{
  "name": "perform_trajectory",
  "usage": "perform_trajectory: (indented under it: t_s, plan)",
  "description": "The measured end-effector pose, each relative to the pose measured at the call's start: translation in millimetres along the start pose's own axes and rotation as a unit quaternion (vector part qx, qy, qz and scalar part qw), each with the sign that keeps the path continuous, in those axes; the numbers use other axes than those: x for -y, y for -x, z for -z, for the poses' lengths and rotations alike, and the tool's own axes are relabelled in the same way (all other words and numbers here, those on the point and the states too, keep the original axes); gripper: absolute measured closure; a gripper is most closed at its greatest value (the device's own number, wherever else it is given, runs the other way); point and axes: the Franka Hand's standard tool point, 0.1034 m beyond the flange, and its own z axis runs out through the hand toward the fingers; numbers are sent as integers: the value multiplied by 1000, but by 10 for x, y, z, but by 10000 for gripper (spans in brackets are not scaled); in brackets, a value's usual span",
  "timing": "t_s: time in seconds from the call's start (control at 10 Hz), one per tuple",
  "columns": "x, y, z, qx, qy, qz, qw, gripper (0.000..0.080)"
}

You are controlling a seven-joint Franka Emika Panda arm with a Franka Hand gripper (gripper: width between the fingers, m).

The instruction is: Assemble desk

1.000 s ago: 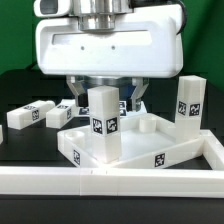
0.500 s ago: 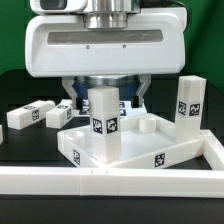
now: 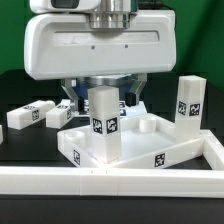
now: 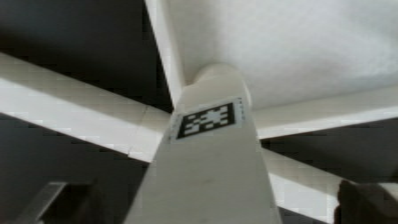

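Jaws stand wide apart, holding nothing, one dark tip on each side of the upright leg with a clear gap to it in the wrist view.

Largest of the desk parts is the tabletop (image 3: 135,150), a white plastic tray with a raised rim, lying turned at an angle on the black counter (image 3: 20,150) just behind the long white border rail (image 3: 110,183). It looks stiff and light, so I judge that a sideways push on anything standing in it would make it skate across the counter; the rail in front may check that.

Next comes the leg between the jaws (image 3: 103,125), a square white post standing at the tabletop's corner nearest the exterior camera, apparently in the socket, though how deep it sits is hidden. It looks rigid, light and smooth, hence probably slippery. The best hold, in my view, is on two opposite flat faces of its upper part, near its tag (image 4: 210,118), with the jaws square to those faces so it cannot twist.

A second leg (image 3: 190,105) stands upright at the exterior view's right, and two more (image 3: 35,115) (image 3: 62,113) lie on the counter at the left, well apart from the jaws.
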Motion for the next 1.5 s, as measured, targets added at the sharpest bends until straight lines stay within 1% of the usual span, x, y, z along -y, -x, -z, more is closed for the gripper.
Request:
perform_trajectory:
  t_s: [0.2,0.3,0.7,1.0,1.2,1.3,1.4,1.5]
  plan:
    - [-4,4,-4,0,0,-1,1000,415]
    - [-4,7,-7,1,0,-1,1000,511]
    - [-5,10,-11,1,-1,-16,1000,511]
    - [-3,9,-11,1,-1,-132,991,511]
    - [4,3,-10,-2,-6,-235,972,510]
    - [12,-1,-10,-2,-7,-260,966,509]
    - [34,-11,-12,-2,-10,-325,946,509]
    - [40,-12,-14,-2,-10,-352,936,509]
